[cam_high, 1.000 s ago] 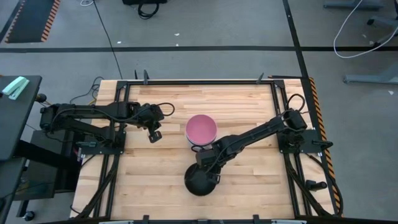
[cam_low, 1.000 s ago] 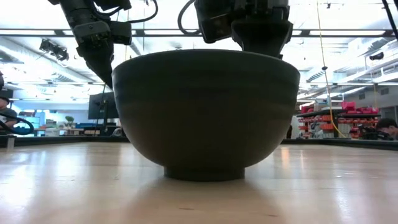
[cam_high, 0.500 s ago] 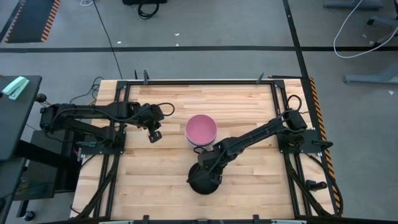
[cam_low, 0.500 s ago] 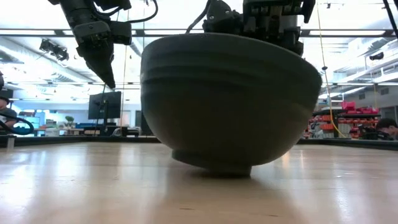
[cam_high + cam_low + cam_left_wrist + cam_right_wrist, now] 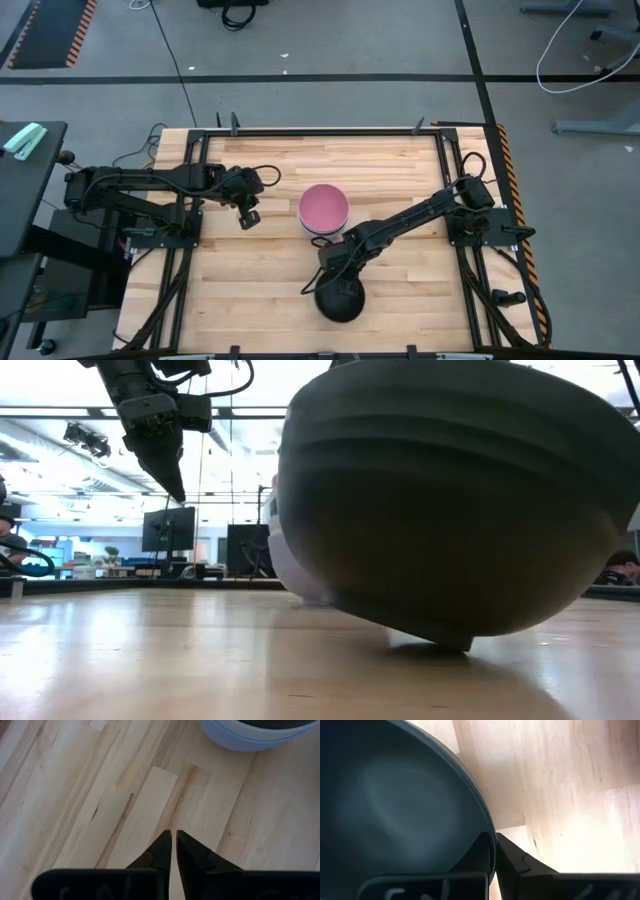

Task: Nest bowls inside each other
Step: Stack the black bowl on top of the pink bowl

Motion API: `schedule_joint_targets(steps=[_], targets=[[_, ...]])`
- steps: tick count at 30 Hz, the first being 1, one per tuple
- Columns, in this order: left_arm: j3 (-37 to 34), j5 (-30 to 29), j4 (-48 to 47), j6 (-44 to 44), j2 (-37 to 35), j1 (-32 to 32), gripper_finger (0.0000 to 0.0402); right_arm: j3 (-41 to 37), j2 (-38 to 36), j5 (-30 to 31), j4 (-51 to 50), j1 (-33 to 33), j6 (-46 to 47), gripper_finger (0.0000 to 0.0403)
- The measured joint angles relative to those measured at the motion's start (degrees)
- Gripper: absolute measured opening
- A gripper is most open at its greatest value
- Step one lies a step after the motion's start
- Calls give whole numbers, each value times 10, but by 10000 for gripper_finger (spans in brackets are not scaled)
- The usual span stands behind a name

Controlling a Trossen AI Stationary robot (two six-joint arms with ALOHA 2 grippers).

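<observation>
Low over the table, right end effector [image 5: 492, 851] pinches tilted black bowl's [image 5: 339, 300] rim; left end effector [image 5: 173, 845] clenched.

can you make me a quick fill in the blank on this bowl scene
1. The right end effector pinches the rim of the ____ bowl.
2. That bowl sits ____ on the table, not flat.
3. The top bowl of the stack is ____.

Missing words: black; tilted; pink
</observation>
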Motion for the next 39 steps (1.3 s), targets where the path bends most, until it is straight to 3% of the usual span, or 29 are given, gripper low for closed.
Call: schedule_joint_targets(steps=[18,31,39], targets=[[0,0,0,0,0,0,34,90,-2,63,-120,13,-67,6],[0,0,0,1,0,0,23,290,-2,147,-257,1,-102,6],[0,0,0,2,0,0,35,406,-3,176,-321,-63,-117,6]])
